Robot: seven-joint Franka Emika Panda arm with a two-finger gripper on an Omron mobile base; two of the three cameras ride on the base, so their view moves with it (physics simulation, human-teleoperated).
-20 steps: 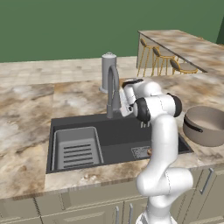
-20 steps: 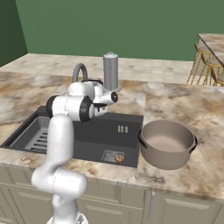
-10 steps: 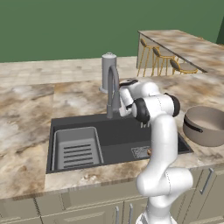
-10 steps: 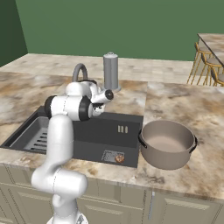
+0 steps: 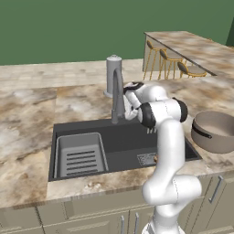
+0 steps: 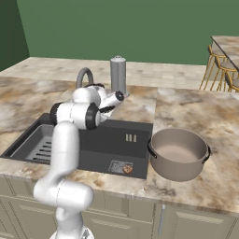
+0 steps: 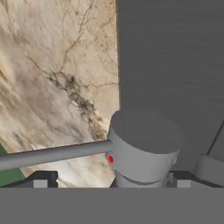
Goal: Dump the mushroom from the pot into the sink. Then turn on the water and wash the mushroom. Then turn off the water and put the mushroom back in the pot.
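Note:
The dark sink point(image 5: 123, 137) point(image 6: 116, 140) is recessed in the marble counter. A tiny brown-orange mushroom point(image 6: 126, 169) lies on the basin floor by the square drain grate point(image 6: 119, 166). To the right of the sink, the grey-brown pot point(image 5: 215, 132) point(image 6: 179, 154) stands upright on the counter. Behind the basin rises the slim gooseneck faucet point(image 5: 117, 91) point(image 6: 84, 76). My gripper point(image 5: 124, 103) point(image 7: 111, 179) is open at the faucet's foot. Its tips straddle the faucet's round base point(image 7: 144, 140), from which a thin lever point(image 7: 57, 153) juts sideways. No water runs.
A grey ribbed tray insert point(image 5: 81, 155) point(image 6: 39, 144) fills the sink's left part. A thick grey cylinder with a domed top point(image 5: 113, 73) point(image 6: 118, 74) stands just behind the faucet. Bar stools point(image 5: 169, 59) and a second counter are at the far right.
The hand has crept slightly closer to the faucet. Its jaws stay open, and the pot and the mushroom have not moved.

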